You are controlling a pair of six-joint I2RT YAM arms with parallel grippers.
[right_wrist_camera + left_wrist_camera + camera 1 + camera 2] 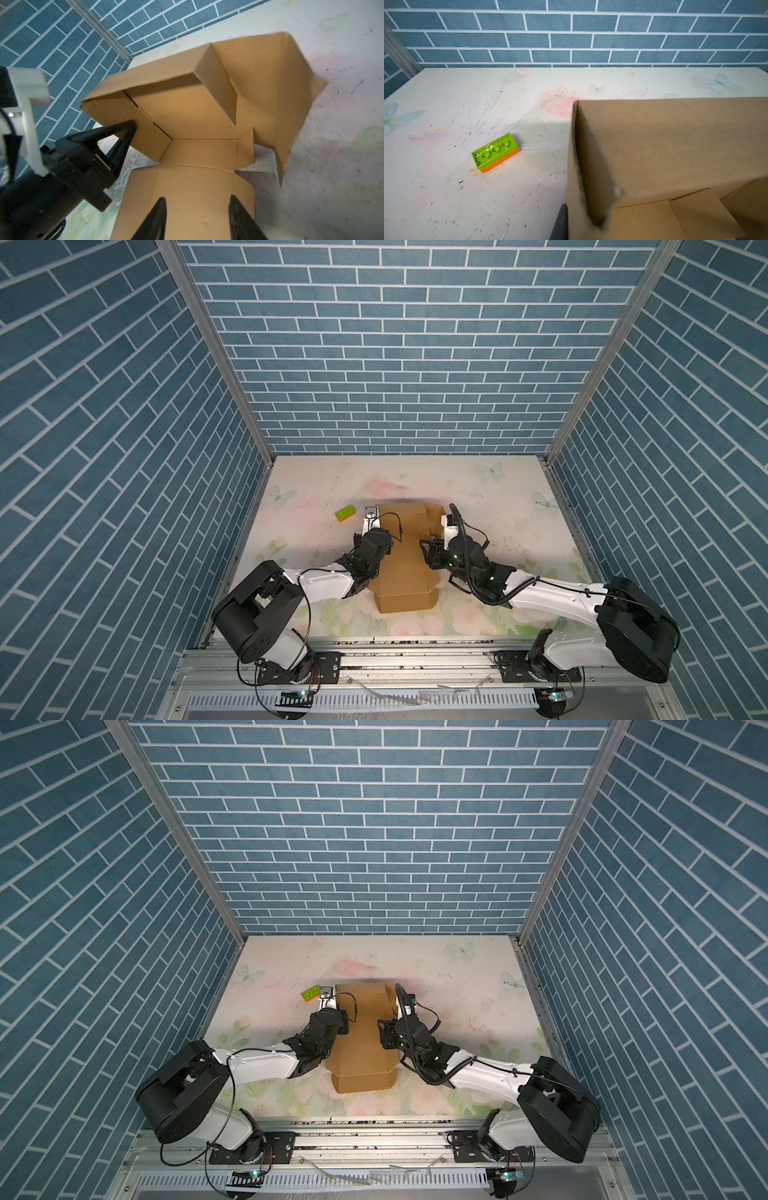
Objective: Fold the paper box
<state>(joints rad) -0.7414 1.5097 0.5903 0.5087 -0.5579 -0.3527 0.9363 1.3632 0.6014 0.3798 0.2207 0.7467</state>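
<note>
Pinching the left wall of the paper box (405, 568) in the middle of the table (498, 497), the left tool (129, 128) holds alone while the right tool (197, 199) hovers with jaws apart (gripping nothing), so the raised far-right flap (291, 93) may spring back flat.

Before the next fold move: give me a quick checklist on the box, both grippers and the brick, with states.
1. Left gripper clamped on paper box side wall: ok.
2. Right gripper jaws apart, nothing between: ok.
3. Right gripper clear of panel below: cannot tell.
4. Far right flap tucked in: not ok, loose, blurred.
5. Green brick apart from box: ok.
</note>
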